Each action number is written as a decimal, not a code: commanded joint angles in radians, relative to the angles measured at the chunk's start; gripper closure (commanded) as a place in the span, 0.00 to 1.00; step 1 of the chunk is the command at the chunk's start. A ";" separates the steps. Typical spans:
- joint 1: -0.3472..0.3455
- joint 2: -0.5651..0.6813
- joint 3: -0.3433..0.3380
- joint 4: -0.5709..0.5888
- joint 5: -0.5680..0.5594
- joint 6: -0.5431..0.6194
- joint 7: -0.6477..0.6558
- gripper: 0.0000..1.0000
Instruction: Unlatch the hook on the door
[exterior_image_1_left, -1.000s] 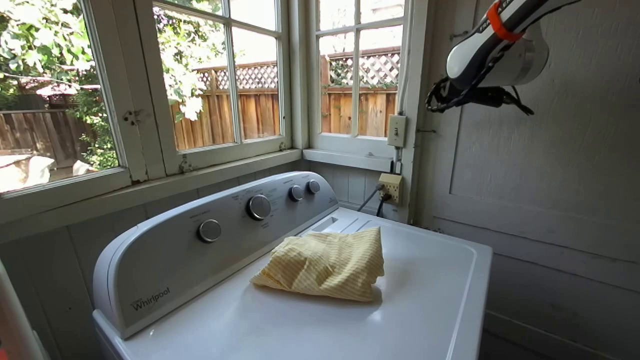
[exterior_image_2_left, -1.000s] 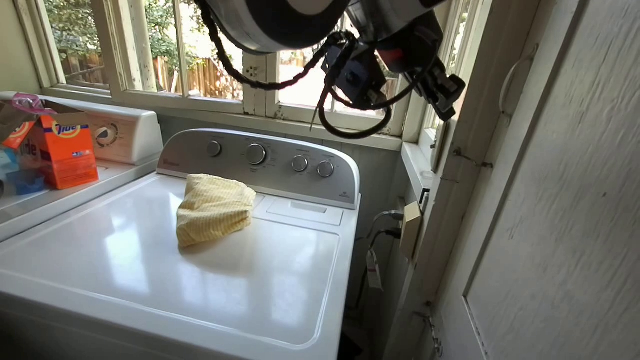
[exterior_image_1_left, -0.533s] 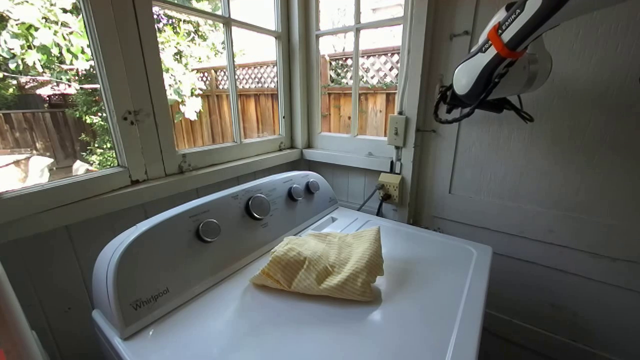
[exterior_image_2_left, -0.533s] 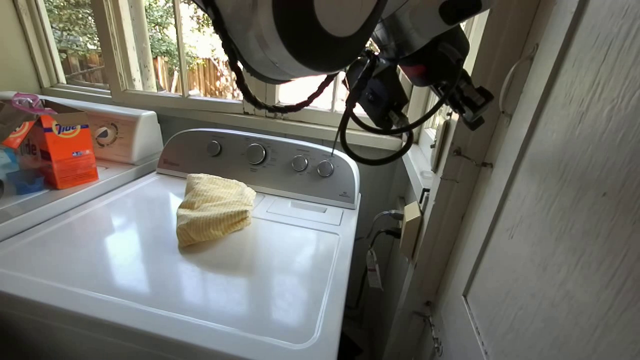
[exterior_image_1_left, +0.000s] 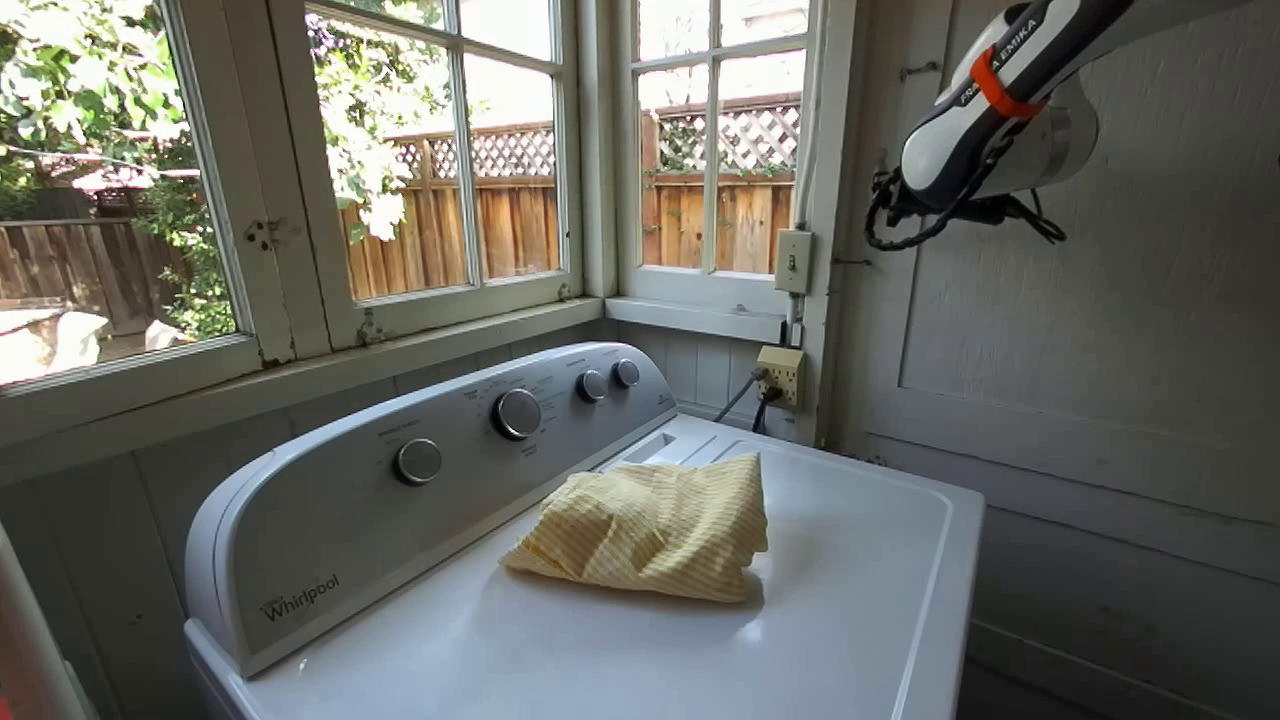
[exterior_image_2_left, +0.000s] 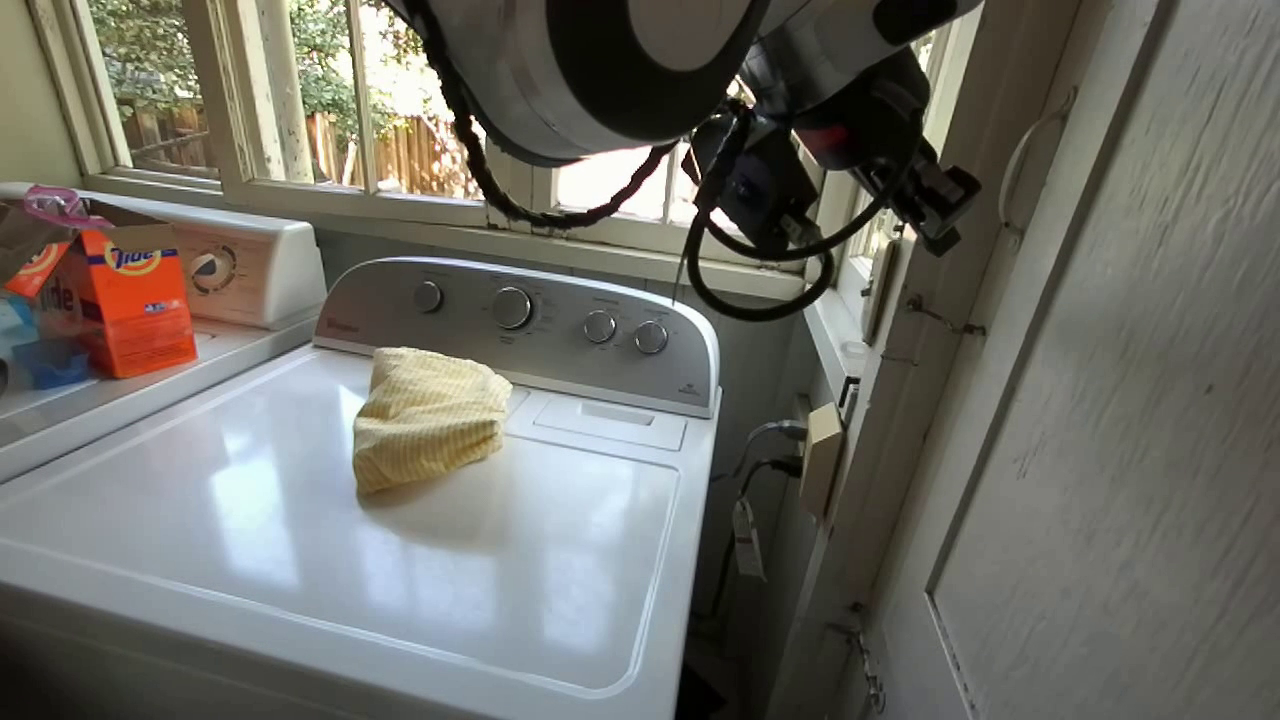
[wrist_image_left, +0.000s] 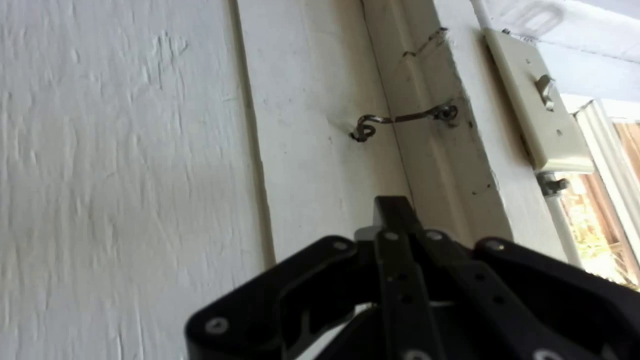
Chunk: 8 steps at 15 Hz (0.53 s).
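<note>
The hook (wrist_image_left: 410, 117) is a thin dark wire rod in the wrist view. It spans the gap between the door (wrist_image_left: 150, 175) and the frame, its curled end at the door and its other end at an eye on the frame. In the exterior views the hook (exterior_image_2_left: 945, 318) also shows as a short rod (exterior_image_1_left: 853, 262) beside the pale door (exterior_image_2_left: 1130, 450). My gripper (wrist_image_left: 395, 207) is shut and empty, apart from the hook and below it in the wrist picture. In an exterior view the gripper (exterior_image_2_left: 950, 215) is above the hook, near the door.
A light switch (wrist_image_left: 540, 100) is on the wall beside the frame. A curved door handle (exterior_image_2_left: 1035, 160) and a lower latch (exterior_image_2_left: 865, 660) are on the door side. A white washer lid (exterior_image_2_left: 300, 560) with a yellow cloth (exterior_image_2_left: 430, 420) stands below the arm. An outlet box (exterior_image_2_left: 820, 460) sticks out.
My arm and gripper have moved toward the door over the last second. In the last half second they have shifted back only slightly. The hook and door look unchanged.
</note>
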 joint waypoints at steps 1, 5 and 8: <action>0.008 0.058 -0.013 0.055 -0.061 0.021 0.009 1.00; 0.027 0.133 -0.049 0.131 -0.140 0.007 0.043 1.00; 0.057 0.182 -0.083 0.173 -0.172 -0.004 0.061 1.00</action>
